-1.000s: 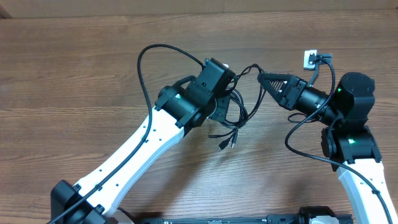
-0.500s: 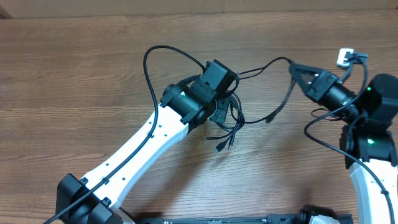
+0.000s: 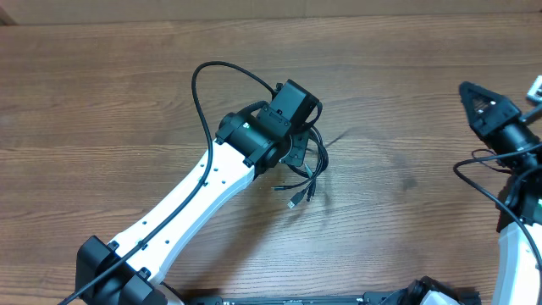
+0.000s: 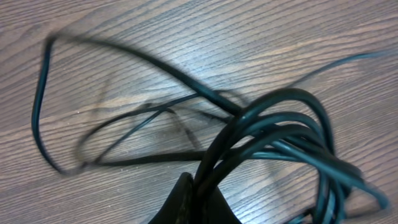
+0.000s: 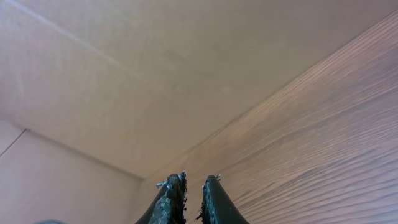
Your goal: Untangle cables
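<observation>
While clamped in the left gripper (image 4: pixel 193 196): cables (image 4: pixel 233 130) bunch tight, loose loops hanging beside it above the surface (image 3: pixel 127 85).
Right gripper (image 5: pixel 193 183): barely parted, empty, well apart from left gripper.
Risk: pulling one strand may cinch them tighter.

Your left arm (image 3: pixel 195 203) reaches up from the bottom-left corner to mid-table. The cables (image 3: pixel 320 157) spill out from under your left gripper (image 3: pixel 296 146) in a tight knot of loops, their plugs (image 3: pixel 295 202) trailing toward the bottom edge; the wrist hides the pinch itself. Your right gripper (image 3: pixel 468 89) sits at the far right, tips drawn to a point, aimed up-left, carrying nothing, well apart from the cables above the wooden table (image 3: pixel 127 102).
</observation>
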Available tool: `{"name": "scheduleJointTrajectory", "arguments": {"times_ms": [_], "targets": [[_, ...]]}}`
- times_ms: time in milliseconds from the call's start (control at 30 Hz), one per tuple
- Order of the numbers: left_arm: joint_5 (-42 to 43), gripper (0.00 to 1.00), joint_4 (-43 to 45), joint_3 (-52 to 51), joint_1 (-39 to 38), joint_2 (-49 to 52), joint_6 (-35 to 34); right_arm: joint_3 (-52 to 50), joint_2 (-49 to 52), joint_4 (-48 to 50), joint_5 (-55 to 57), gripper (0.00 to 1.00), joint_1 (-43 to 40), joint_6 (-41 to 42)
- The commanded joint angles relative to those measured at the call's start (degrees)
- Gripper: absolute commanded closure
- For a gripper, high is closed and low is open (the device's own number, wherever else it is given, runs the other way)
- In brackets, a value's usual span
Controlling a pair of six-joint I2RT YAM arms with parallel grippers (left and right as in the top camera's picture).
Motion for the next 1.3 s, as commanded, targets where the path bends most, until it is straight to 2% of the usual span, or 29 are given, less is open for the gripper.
{"name": "scheduleJointTrajectory", "arguments": {"times_ms": [0, 100, 200, 533, 733, 867, 1000, 1100, 1267], "targets": [[-0.9, 0.96, 0.0, 0.1, 0.3, 0.6, 0.9, 0.8, -1.0, -0.3, 0.1, 0.89, -2.3, -2.0], [-0.9, 0.96, 0.0, 0.1, 0.3, 0.6, 0.9, 0.8, -1.0, -2.6, 0.1, 0.88, -2.7, -2.1], [-0.7, 0.96, 0.3, 0.1, 0.3, 0.6, 0.9, 0.8, -1.0, -6.6, 0.1, 0.8, -2.5, -4.0], [3.3, 0.96, 2.6, 0.1, 0.3, 0.6, 0.6, 0.8, -1.0, -22.6, -0.3, 0.79, -2.4, -12.9], [11.9, 0.96, 7.5, 0.1, 0.3, 0.6, 0.7, 0.8, -1.0, -31.1, -2.7, 0.72, 1.5, -23.3], [18.6, 0.96, 10.3, 0.1, 0.3, 0.6, 0.7, 0.8, -1.0, -34.7, -2.7, 0.71, 6.7, -28.6], [24.1, 0.96, 12.4, 0.1, 0.3, 0.6, 0.7, 0.8, -1.0, -35.6, -2.7, 0.71, 11.8, -32.0], [28.9, 0.96, 14.1, 0.1, 0.4, 0.6, 0.9, 0.8, -1.0, -35.6, -2.4, 0.64, 15.4, -33.7], [34.1, 0.96, 14.8, 0.1, 1.3, 0.6, 0.9, 0.8, -1.0, -35.6, -1.8, 0.61, 18.9, -36.3]]}}
